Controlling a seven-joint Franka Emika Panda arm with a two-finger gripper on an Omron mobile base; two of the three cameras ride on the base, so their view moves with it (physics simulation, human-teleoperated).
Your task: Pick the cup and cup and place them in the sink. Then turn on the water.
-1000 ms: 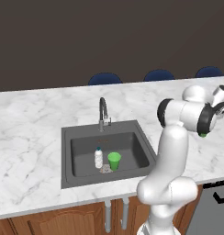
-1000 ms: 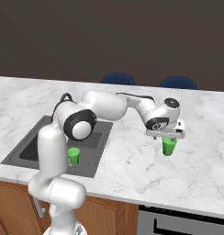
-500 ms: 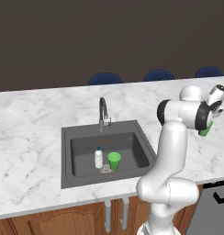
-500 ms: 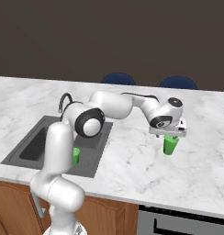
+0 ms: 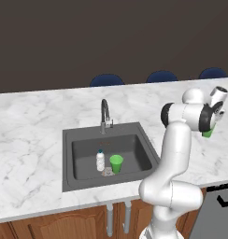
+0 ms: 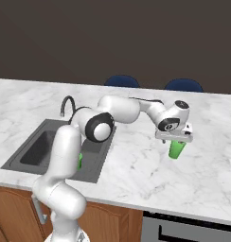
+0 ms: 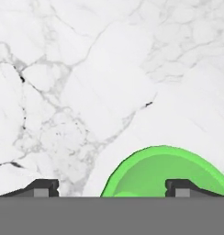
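With its jaws apart, the end effector straddles off-centre the small bright green tapered cup on the white marble tabletop, well right of the dark grey square sink, so closing could tip it.

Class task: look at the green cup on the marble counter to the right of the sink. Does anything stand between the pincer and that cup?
Nothing visible does. The pincer sits directly over the small bright green tapered cup, its jaws wide; in the hand view one finger already overlaps the cup's rim. Bare white marble counter surrounds it.
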